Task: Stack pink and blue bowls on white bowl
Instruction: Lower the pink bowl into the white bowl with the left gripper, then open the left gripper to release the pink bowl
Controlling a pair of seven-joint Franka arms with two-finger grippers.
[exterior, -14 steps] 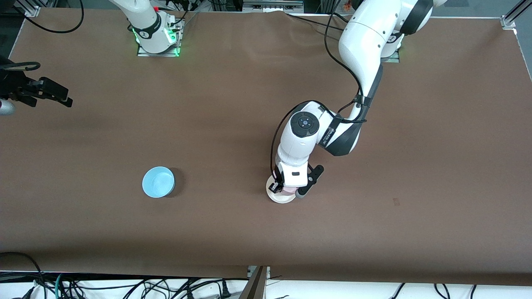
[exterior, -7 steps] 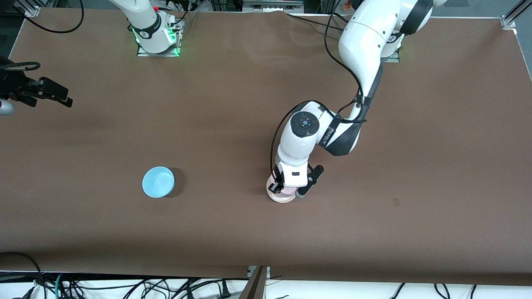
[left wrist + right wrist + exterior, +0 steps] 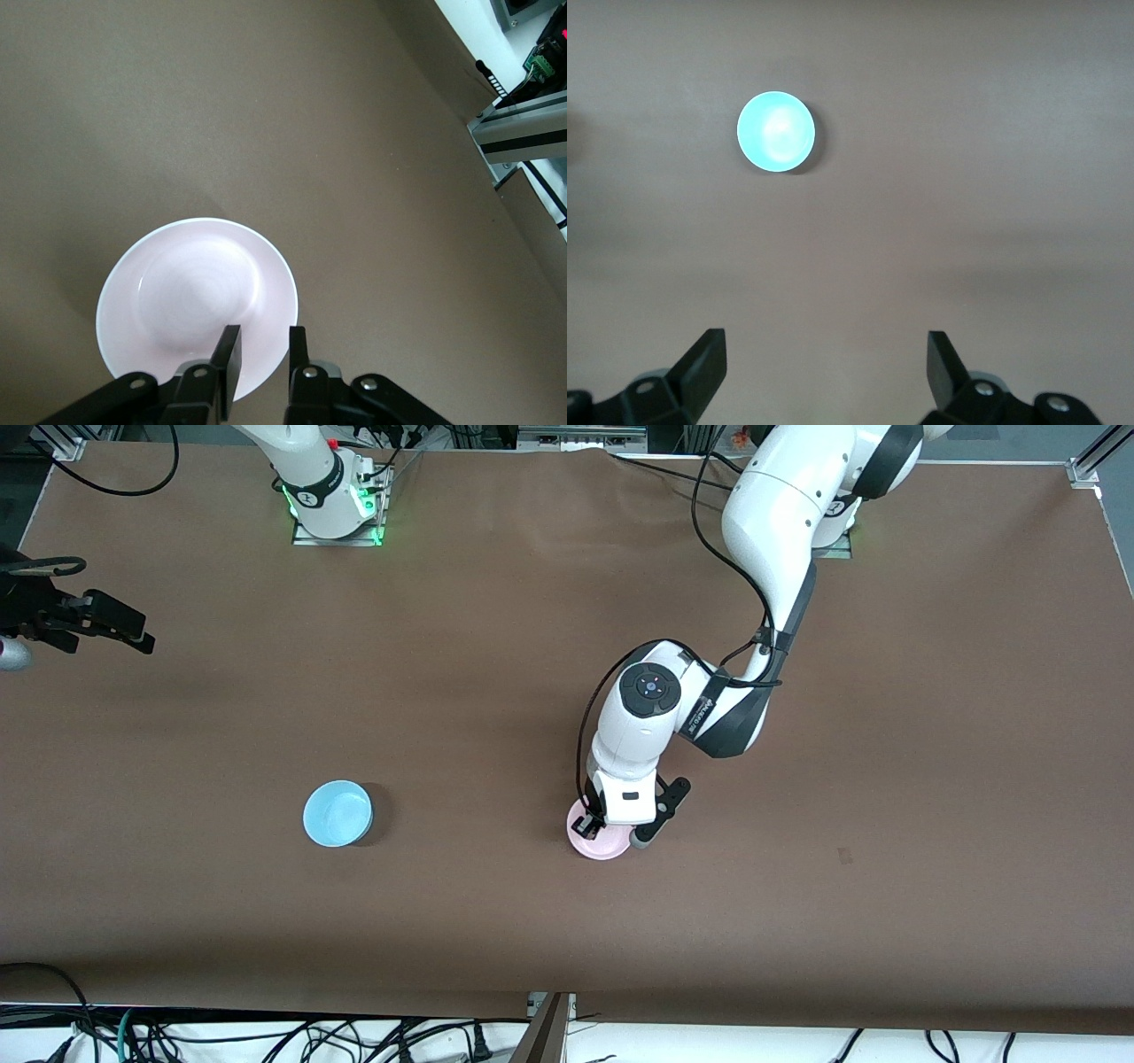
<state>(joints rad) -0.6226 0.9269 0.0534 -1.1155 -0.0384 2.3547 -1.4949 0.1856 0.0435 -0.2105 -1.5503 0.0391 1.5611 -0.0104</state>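
Nearest to your front camera, you have the pink bowl (image 3: pixel 601 845) sitting on the brown table (image 3: pixel 886 824), roughly midway along its length. In the front view no white rim shows around it, so you cannot tell from these views whether the white bowl lies beneath it.

The left gripper (image 3: pixel 592 828) is right over the pink bowl, at the part of its rim that lies farther from your camera. In the left wrist view you see the left gripper (image 3: pixel 262 363) with its two dark fingers (image 3: pixel 229 354) drawn narrow, one on each side of the pink bowl's (image 3: pixel 190 305) rim, with only a slim gap between them. Whether the pads actually press the rim you cannot tell, so treat the hold as uncertain. The bowl sits level and upright, its hollow facing up.

A little farther from your camera, and well apart toward the right arm's end of the table, you find the blue bowl (image 3: pixel 337 813), upright and alone on the table.

Farther up again, the right gripper (image 3: pixel 66 622) waits at the right arm's end of the table, at the table's edge. In the right wrist view its fingers (image 3: pixel 709 363) are spread wide with nothing between them, and the blue bowl (image 3: pixel 776 132) shows small on the table below.
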